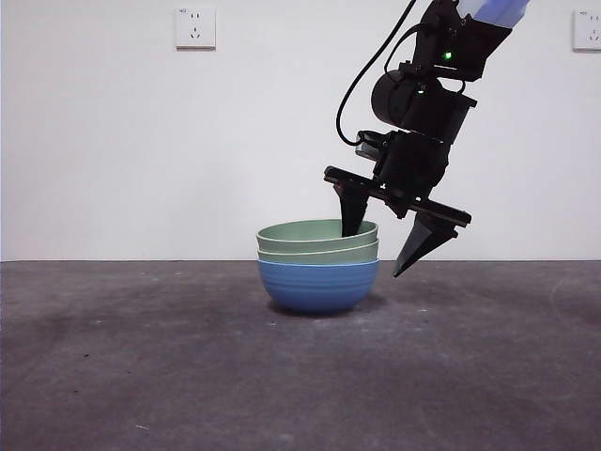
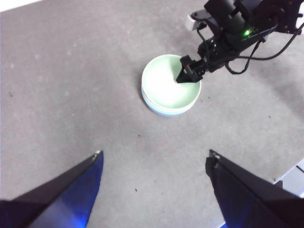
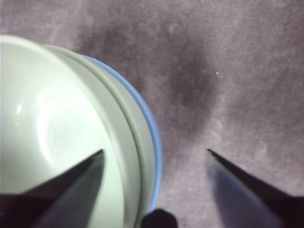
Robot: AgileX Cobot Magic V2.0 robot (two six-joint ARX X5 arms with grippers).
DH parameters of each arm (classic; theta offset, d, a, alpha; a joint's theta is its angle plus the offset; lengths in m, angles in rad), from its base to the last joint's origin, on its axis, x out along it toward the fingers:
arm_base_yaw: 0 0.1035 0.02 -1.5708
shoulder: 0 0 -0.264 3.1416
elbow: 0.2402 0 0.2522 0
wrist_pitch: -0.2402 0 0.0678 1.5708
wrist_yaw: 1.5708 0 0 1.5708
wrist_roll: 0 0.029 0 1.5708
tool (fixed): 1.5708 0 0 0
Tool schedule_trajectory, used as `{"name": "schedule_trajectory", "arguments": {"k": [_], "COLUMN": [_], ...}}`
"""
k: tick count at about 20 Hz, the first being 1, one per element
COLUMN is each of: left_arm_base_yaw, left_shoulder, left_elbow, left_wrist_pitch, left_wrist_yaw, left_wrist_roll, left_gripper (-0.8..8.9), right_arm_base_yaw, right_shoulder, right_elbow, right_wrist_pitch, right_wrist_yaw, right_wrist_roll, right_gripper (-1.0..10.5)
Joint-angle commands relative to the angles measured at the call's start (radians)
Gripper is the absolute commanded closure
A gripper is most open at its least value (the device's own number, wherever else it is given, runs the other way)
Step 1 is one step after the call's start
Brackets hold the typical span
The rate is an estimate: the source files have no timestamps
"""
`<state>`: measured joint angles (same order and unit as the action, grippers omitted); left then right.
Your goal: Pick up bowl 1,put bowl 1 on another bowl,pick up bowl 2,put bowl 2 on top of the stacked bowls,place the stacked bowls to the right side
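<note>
Already nested, the stacked bowls (image 1: 318, 268) sit on the grey table (image 1: 141, 366): two pale green ribbed bowls inside a blue one. Straddling their rim, the right gripper (image 1: 390, 235) is spread, one jaw inside, one outside. Well apart, the left gripper (image 2: 154, 161) hangs spread above.

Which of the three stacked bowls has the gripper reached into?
The top pale green ribbed bowl: one open right gripper jaw sits inside it, above the blue bowl.
</note>
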<state>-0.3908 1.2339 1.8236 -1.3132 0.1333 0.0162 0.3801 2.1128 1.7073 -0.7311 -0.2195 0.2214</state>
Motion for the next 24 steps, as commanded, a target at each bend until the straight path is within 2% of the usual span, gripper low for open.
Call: {"name": "schedule_trajectory", "arguments": {"k": [1, 5, 7, 10, 19, 24], "left_arm_base_yaw": [-0.002, -0.002, -0.002, -0.002, -0.002, -0.002], "left_shoulder": [0.000, 0.000, 0.000, 0.000, 0.000, 0.000], "left_elbow": [0.000, 0.000, 0.000, 0.000, 0.000, 0.000], "left_wrist_pitch": [0.014, 0.016, 0.016, 0.019, 0.018, 0.018], "left_wrist_yaw": [0.002, 0.002, 0.001, 0.001, 0.001, 0.002], "left_wrist_roll": [0.011, 0.011, 0.011, 0.012, 0.014, 0.017], "left_gripper": [4.49, 4.49, 4.49, 4.49, 4.49, 4.49], "right_arm_base_yaw": [0.001, 0.001, 0.001, 0.000, -0.009, -0.072], "right_shoulder": [0.020, 0.029, 0.029, 0.029, -0.018, -0.103], "right_elbow": [-0.003, -0.003, -0.003, -0.003, -0.003, -0.003], "right_wrist_pitch": [-0.005, -0.002, 0.000, 0.000, -0.029, -0.090], "right_wrist_yaw": [-0.053, -0.062, -0.063, -0.063, -0.068, -0.062], "right_wrist_roll": [0.006, 0.007, 0.007, 0.006, -0.008, -0.039], "right_gripper": [7.2, 7.5, 8.7, 9.6, 9.6, 9.6]}}
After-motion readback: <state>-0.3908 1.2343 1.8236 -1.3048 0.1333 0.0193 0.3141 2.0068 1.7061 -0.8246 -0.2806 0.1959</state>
